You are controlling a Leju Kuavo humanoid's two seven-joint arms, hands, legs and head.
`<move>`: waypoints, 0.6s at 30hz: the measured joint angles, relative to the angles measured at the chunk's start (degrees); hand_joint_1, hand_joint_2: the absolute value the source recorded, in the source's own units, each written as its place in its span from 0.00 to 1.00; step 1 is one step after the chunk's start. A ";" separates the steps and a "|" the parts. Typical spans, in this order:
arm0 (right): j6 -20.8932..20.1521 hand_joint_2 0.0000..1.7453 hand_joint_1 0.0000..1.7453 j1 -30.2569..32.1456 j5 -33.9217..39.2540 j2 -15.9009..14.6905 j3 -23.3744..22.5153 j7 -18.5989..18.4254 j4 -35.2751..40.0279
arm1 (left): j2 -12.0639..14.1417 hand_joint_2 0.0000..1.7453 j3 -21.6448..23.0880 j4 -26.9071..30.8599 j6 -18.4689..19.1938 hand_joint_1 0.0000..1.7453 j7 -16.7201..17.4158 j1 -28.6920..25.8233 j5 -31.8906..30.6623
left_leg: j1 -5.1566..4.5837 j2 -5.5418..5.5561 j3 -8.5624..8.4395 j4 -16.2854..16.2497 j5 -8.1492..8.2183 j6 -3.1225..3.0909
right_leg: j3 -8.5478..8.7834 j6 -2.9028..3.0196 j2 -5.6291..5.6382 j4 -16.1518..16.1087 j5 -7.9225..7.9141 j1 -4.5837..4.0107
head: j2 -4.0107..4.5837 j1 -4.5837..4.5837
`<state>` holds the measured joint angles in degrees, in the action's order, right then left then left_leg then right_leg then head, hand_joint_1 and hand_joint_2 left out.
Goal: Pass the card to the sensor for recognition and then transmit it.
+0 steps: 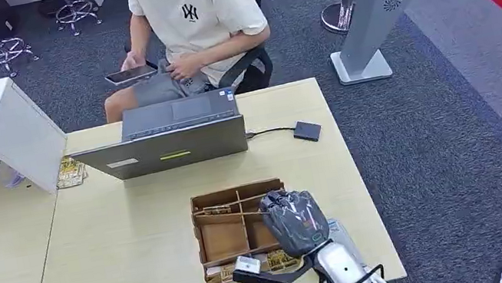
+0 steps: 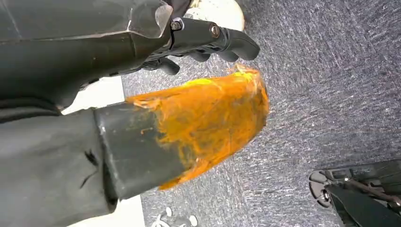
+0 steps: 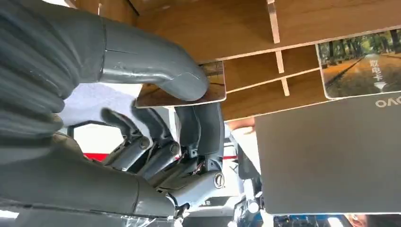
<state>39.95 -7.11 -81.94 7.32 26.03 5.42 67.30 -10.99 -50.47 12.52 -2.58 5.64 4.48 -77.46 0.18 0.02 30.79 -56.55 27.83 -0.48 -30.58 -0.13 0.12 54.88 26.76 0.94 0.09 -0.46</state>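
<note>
My right robot hand (image 1: 294, 219) hovers over the wooden tray (image 1: 211, 230) on the table (image 1: 133, 240), pinching a card (image 3: 182, 94) between thumb and a finger, above the tray's compartments. Another card (image 3: 359, 64) lies in the tray near the grey laptop (image 1: 169, 136). A small black sensor (image 1: 307, 131) sits on the table beside the laptop, cabled to it. My left robot hand (image 2: 203, 42) hangs over the carpet with fingers open, holding nothing.
</note>
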 joint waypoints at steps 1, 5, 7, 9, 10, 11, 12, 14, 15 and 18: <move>0.00 1.00 1.00 -0.05 0.00 0.00 -0.02 0.00 -0.04 | -0.02 0.00 0.00 0.00 0.00 0.00 0.00 0.00 0.00 | 0.00 0.00 0.00 0.00 0.00 0.00 | 0.00 0.00 0.00 0.00 0.00 0.00 | 0.00 0.00; 0.04 1.00 1.00 -0.14 0.00 0.00 -0.04 0.02 -0.13 | 0.00 0.00 0.00 0.00 0.00 0.00 0.00 0.00 -0.02 | 0.00 0.00 -0.02 0.00 0.00 0.00 | 0.01 0.00 0.00 0.00 0.00 0.00 | 0.00 0.02; 0.04 1.00 1.00 -0.13 0.22 0.00 -0.04 0.13 -0.13 | 0.00 0.00 -0.02 0.00 0.00 0.00 0.00 0.00 -0.02 | 0.00 0.00 -0.02 0.00 0.00 0.00 | 0.01 0.00 0.00 0.01 0.00 0.00 | 0.00 0.02; 0.04 1.00 1.00 -0.13 1.03 0.00 -0.04 0.37 -0.09 | 0.00 0.00 -0.02 0.00 -0.02 0.00 0.00 0.00 -0.02 | 0.00 0.00 -0.02 0.00 0.00 0.00 | 0.01 0.00 0.00 0.01 0.00 0.00 | 0.00 0.02; 0.04 1.00 1.00 -0.11 1.62 0.00 -0.04 0.81 -0.02 | 0.00 0.00 -0.02 0.00 -0.02 0.00 0.00 0.00 -0.02 | 0.00 0.00 -0.02 0.00 0.00 0.00 | 0.01 0.00 0.00 0.01 0.00 0.00 | 0.00 0.02; 0.04 1.00 1.00 -0.03 2.49 0.00 -0.15 1.38 0.24 | 0.00 0.00 -0.04 0.00 -0.02 0.00 0.00 0.00 -0.04 | 0.00 0.00 -0.02 0.00 0.00 0.00 | 0.01 0.00 0.00 0.02 0.00 0.00 | 0.00 0.00; 0.04 1.00 1.00 0.12 3.22 0.00 -0.28 1.84 0.53 | 0.00 0.00 -0.04 0.00 -0.04 0.00 0.00 -0.01 -0.07 | 0.00 0.00 -0.02 -0.01 0.00 0.00 | 0.01 0.00 0.00 0.02 0.00 0.00 | 0.00 0.02; 0.04 1.00 1.00 0.69 5.95 0.00 -0.61 3.76 1.77 | 0.00 0.00 -0.11 0.00 -0.13 0.00 0.00 -0.01 -0.09 | 0.00 0.00 -0.01 -0.01 0.00 0.00 | 0.00 0.00 0.00 0.03 0.00 0.00 | 0.00 0.02; 0.04 1.00 1.00 1.07 7.53 0.02 -0.87 4.91 2.84 | 0.00 0.00 -0.15 0.00 -0.22 0.00 -0.04 -0.01 -0.07 | 0.00 0.00 -0.01 -0.01 0.00 0.00 | 0.00 0.00 0.00 0.03 0.00 0.00 | 0.00 0.00; 0.04 1.00 1.00 2.32 14.96 0.04 -1.53 8.24 7.20 | -0.02 0.00 -0.44 0.00 -0.48 0.00 -0.22 -0.01 0.11 | 0.00 0.00 -0.01 -0.01 0.00 0.00 | 0.00 0.01 0.00 0.03 0.00 0.00 | 0.00 0.00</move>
<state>40.00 -4.79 -66.98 7.37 24.50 13.67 74.50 -11.02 -50.91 12.52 -3.06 5.42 4.47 -77.35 0.18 0.02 30.78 -56.56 27.83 -0.48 -30.58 -0.13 0.13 54.91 26.77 0.94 0.09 -0.46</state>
